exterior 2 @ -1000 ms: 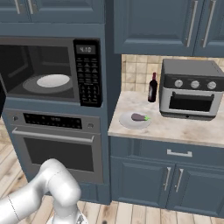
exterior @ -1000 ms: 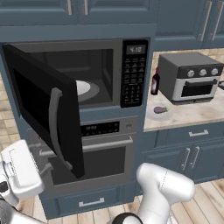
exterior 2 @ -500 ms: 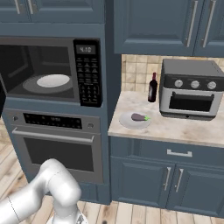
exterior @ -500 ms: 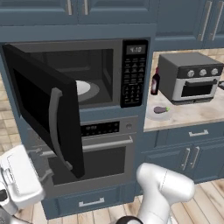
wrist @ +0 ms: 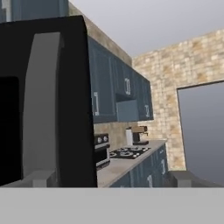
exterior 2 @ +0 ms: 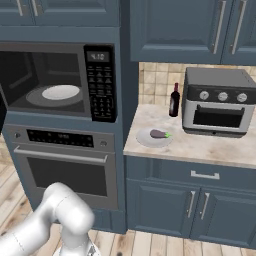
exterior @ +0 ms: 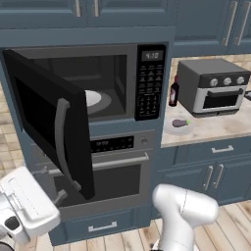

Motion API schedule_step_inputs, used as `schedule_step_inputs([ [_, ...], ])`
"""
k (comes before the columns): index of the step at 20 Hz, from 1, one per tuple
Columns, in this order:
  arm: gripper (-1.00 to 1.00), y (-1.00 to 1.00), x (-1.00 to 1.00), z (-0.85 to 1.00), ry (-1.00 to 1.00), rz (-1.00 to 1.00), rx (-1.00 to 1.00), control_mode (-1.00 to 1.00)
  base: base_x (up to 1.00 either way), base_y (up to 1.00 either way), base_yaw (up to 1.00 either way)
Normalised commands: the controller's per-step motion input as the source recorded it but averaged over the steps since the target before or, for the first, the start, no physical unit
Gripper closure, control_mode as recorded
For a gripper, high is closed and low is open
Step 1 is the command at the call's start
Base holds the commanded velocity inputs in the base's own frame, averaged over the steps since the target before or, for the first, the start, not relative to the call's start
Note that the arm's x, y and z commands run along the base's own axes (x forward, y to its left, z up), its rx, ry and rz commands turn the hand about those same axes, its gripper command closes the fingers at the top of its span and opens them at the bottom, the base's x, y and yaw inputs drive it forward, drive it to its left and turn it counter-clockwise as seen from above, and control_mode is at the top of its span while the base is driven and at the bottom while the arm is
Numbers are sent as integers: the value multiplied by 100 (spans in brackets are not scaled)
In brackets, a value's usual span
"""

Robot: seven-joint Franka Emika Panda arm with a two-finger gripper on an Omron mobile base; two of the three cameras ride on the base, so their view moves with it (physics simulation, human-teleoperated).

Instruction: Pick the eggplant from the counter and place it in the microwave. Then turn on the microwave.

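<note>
The eggplant [exterior 2: 159, 134] is seen on a plate [exterior 2: 146, 139] right of the open microwave [exterior 2: 60, 82]; the tool is spread.

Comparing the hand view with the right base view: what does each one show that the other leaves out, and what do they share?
Hand view alone: the microwave door's outer face with its vertical grey handle close up, and farther along the kitchen a stovetop and a coffee machine on the worktop.

Right base view alone: the microwave cavity with a white plate on its grey turntable, the keypad, the eggplant on a plate, a dark red bottle, the wall oven below.

Both: the counter, blue-grey cabinets and the tan tiled backsplash.
</note>
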Motion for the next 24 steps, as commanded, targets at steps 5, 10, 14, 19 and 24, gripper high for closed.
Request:
schedule_step_inputs([
  [5,-100,-30,-12,0,0,19,0,-100,0,0,0],
  [10,-100,-31,-7,0,0,17,0,-100,0,0,0],
  [14,-100,-23,-4,5,0,10,0,-100,0,0,0],
  [19,-100,-20,0,13,1,3,0,-100,0,0,0],
  [24,-100,-27,0,18,2,3,0,-100,0,0,0],
])
